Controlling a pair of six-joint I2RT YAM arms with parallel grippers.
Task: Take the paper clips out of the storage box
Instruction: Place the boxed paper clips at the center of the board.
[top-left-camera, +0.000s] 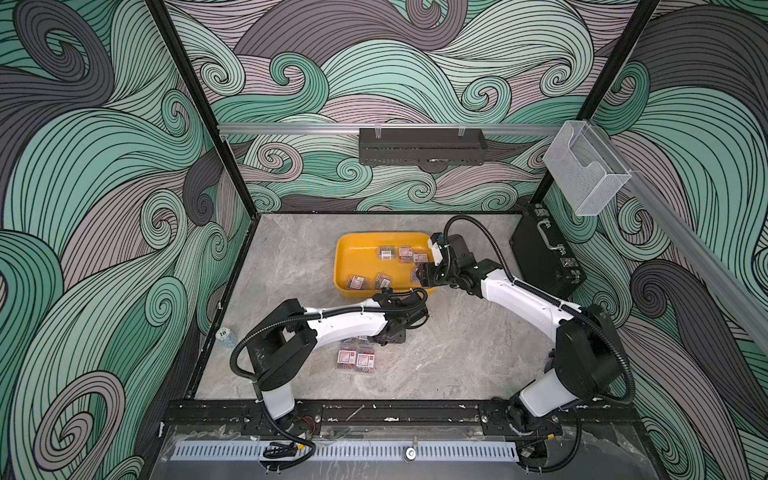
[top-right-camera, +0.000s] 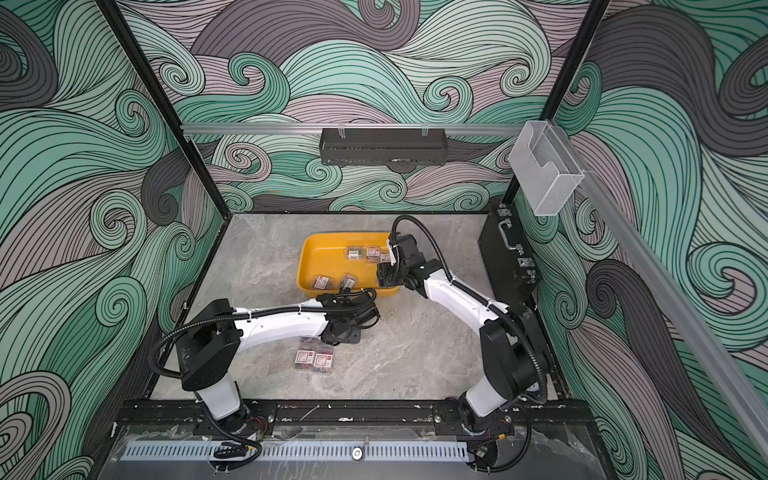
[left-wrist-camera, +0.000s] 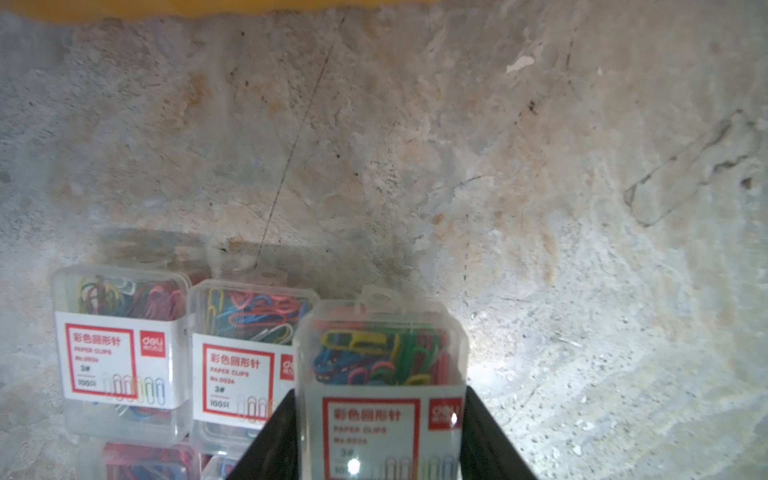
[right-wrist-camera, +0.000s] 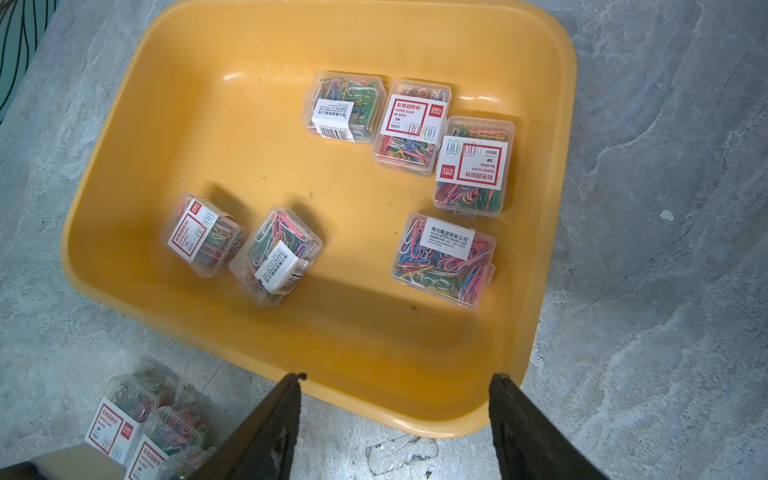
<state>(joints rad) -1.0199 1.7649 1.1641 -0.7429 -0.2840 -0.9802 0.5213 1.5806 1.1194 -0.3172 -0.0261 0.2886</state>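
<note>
The yellow storage box (top-left-camera: 357, 257) (top-right-camera: 320, 257) (right-wrist-camera: 232, 137) stands at the back middle of the marble table. Several clear boxes of paper clips (right-wrist-camera: 415, 124) (top-left-camera: 386, 252) lie inside it. More paper clips boxes (top-left-camera: 356, 359) (top-right-camera: 314, 359) (left-wrist-camera: 120, 345) lie on the table in front of it, under the left arm. My left gripper (left-wrist-camera: 379, 390) (top-left-camera: 384, 338) is low beside them, shut on one paper clips box (left-wrist-camera: 382, 357) with a finger on each side. My right gripper (right-wrist-camera: 398, 378) (top-left-camera: 426, 276) hangs open over the tray's near right corner, nothing between its fingers.
A black briefcase (top-left-camera: 544, 257) stands against the right wall. Above it a clear bin (top-left-camera: 586, 170) hangs on a rail. A black shelf (top-left-camera: 422, 145) hangs on the back wall. A small bottle with a numbered cap (top-left-camera: 226, 336) sits at the table's left edge.
</note>
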